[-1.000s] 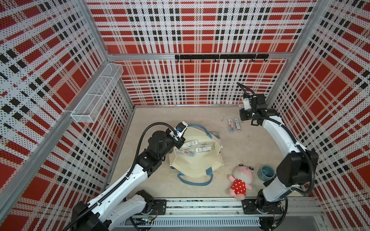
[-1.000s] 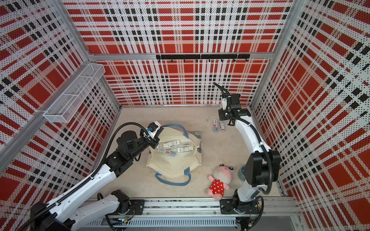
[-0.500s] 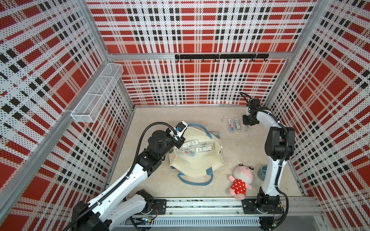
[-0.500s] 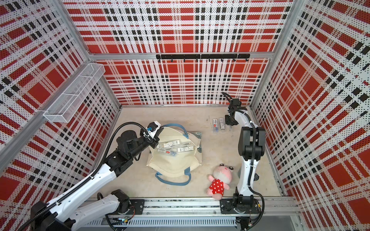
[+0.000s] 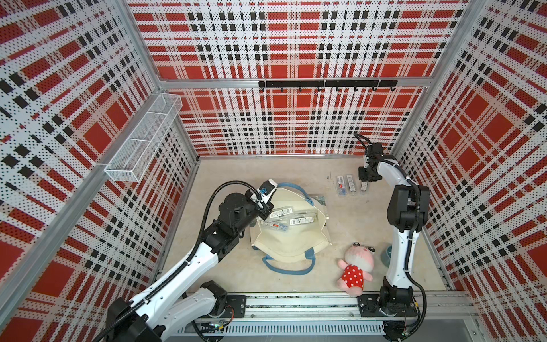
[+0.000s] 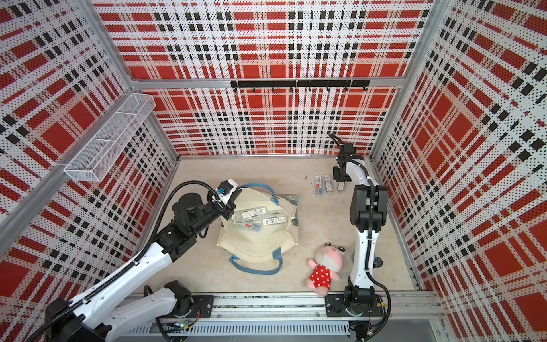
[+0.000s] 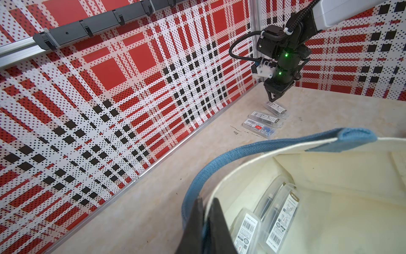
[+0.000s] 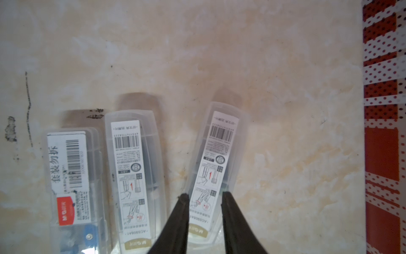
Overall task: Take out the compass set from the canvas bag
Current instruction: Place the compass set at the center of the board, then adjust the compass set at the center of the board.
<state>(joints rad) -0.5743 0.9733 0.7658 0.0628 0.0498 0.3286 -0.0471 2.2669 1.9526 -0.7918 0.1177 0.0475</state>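
The cream canvas bag (image 5: 291, 245) (image 6: 257, 241) lies open on the table with blue handles. My left gripper (image 5: 264, 207) (image 7: 206, 199) is shut on the bag's rim by a blue handle (image 7: 230, 154), holding the mouth open. Several clear compass set cases (image 5: 281, 212) (image 7: 283, 220) lie inside. Three more cases lie in a row at the far right of the table. My right gripper (image 5: 364, 180) (image 8: 205, 194) is open just above the outermost case (image 8: 219, 158) (image 5: 363, 187), which rests on the table with the fingers straddling its near end.
A pink plush toy (image 5: 356, 266) in a red dotted dress lies near the front right. A teal cup (image 5: 387, 255) stands partly hidden behind the right arm. A clear packet (image 5: 318, 200) lies behind the bag. A wire basket (image 5: 145, 142) hangs on the left wall, a hook rail (image 5: 325, 83) on the back wall.
The right arm has folded upright and its gripper has come down to the table beside the two cases. Its jaws have widened over a third case. The left arm has not moved.
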